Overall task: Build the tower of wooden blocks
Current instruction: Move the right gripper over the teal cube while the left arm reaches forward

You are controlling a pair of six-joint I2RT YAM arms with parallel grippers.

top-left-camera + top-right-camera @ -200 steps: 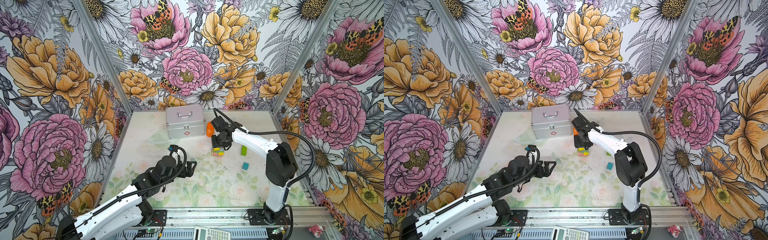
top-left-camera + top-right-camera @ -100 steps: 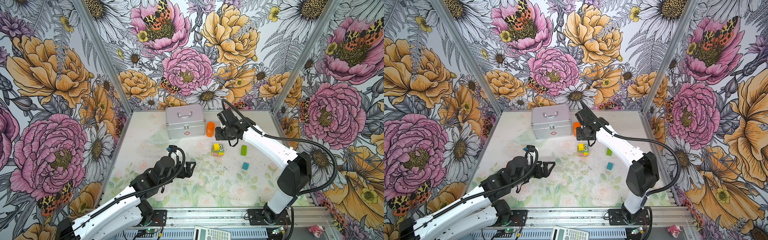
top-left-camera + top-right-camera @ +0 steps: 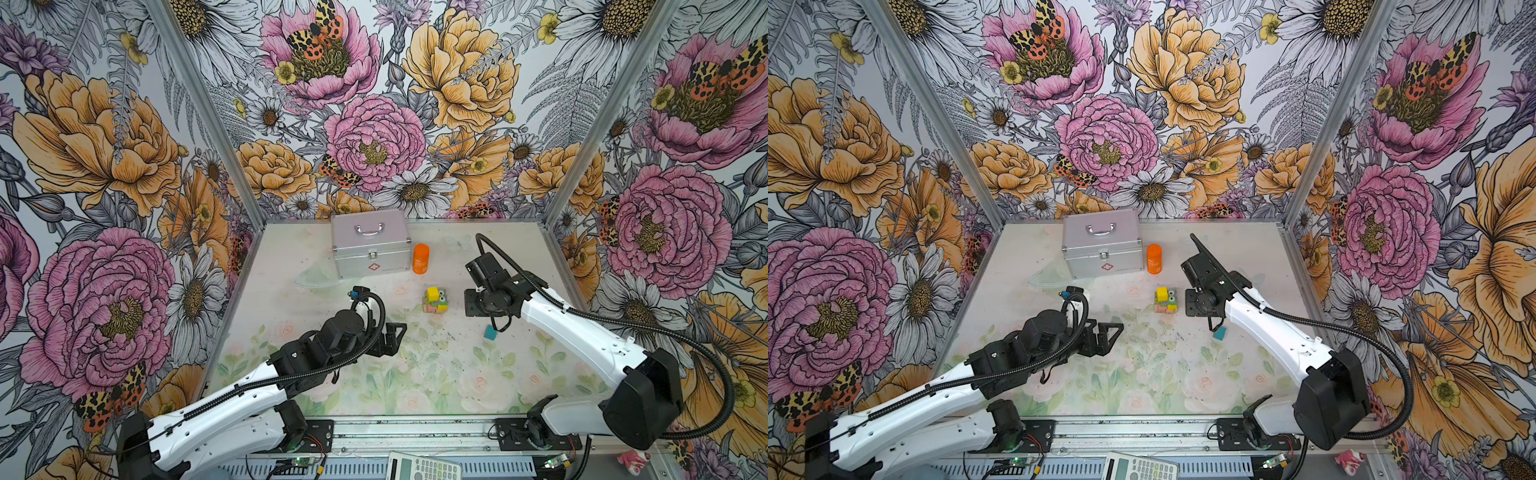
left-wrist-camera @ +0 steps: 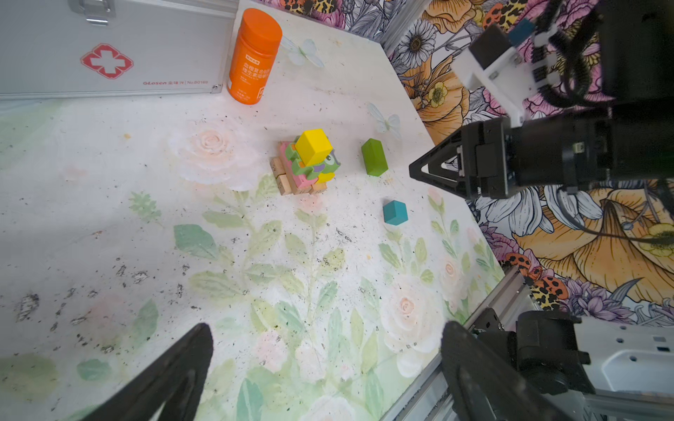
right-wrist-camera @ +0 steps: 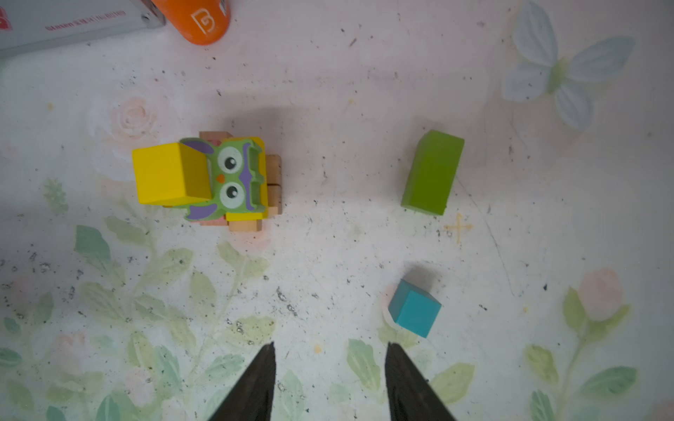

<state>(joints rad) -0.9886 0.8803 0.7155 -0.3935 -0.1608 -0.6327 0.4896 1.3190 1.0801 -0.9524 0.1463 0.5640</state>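
The right end effector (image 5: 330, 348) hangs above the surface (image 5: 328, 91) with its jaws at a narrow gap and nothing between them. The teal cube (image 5: 414, 308) lies just beside one fingertip and the green bar (image 5: 432, 173) farther out, both loose and apart from each other. The step in hand looks like fetching one of these two. The cube sits turned against the line of the jaws. A good grasp probably wants the wrist rotated until the pads meet two flat faces, the gap widened enough to clear it, and a straight descent so no finger nudges it away. The tower (image 5: 204, 182) stands apart from both, in front of the bottle (image 3: 421, 258): tan planks at the bottom, pink above, then the owl piece (image 5: 233, 175) with the yellow cube (image 5: 164, 175) over part of it. Placing calls for a gentle, level set-down on the free owl face, since a sideways push could topple the cube. The left end effector (image 4: 326, 328) hovers wide and empty, clear of the blocks.
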